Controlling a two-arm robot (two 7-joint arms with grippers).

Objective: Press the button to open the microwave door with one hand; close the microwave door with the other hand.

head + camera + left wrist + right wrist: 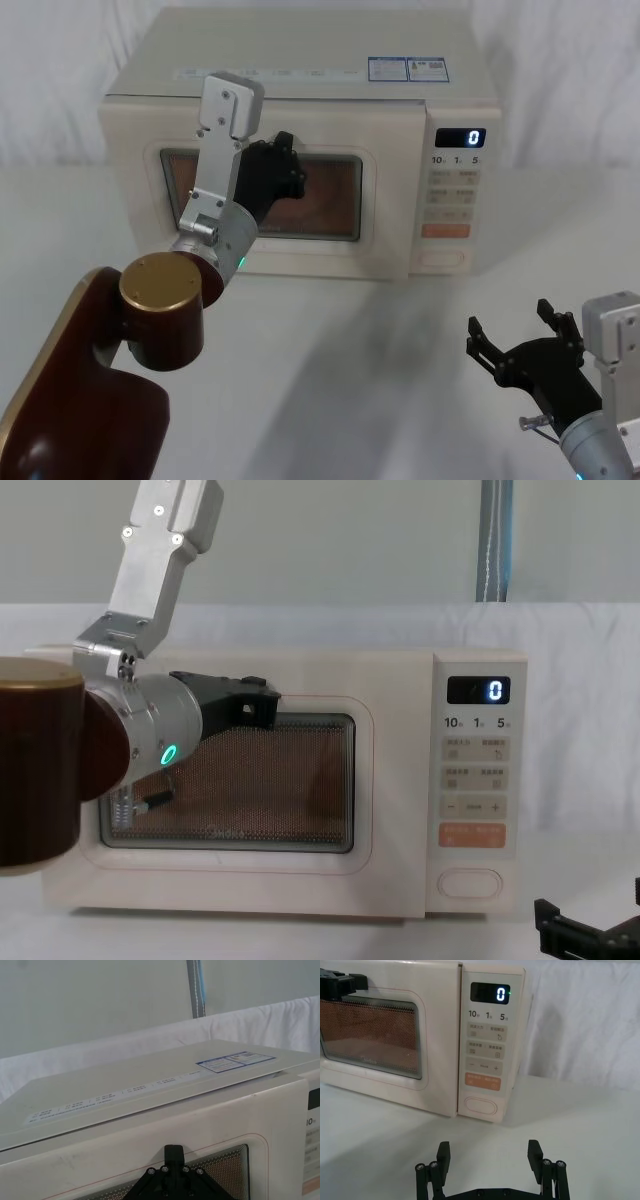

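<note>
Head view: the cream microwave sits on a white surface [330, 350], its microwave door [385, 215] slightly ajar. The display [461, 138] reads "0", above "10", "1", "5". A blue-and-white label [408, 69] lies on the smooth top. The left hand [283, 165], black and blocky, is against the upper part of the door's glass; whether its fingers are apart or together I cannot tell. The right hand [515, 325] hovers low over the surface at the right, fingers spread apart, holding nothing.

Left wrist view: a printed strip of small text [100, 1099] runs along the top; the window's mesh is finely dotted.

Right wrist view: the button [481, 1106], a plain oval key, sits at the bottom of the keypad panel, beneath an orange key [482, 1081].

Chest view: a faint grey logo, too faint to read, lies low on the glass [225, 830].
</note>
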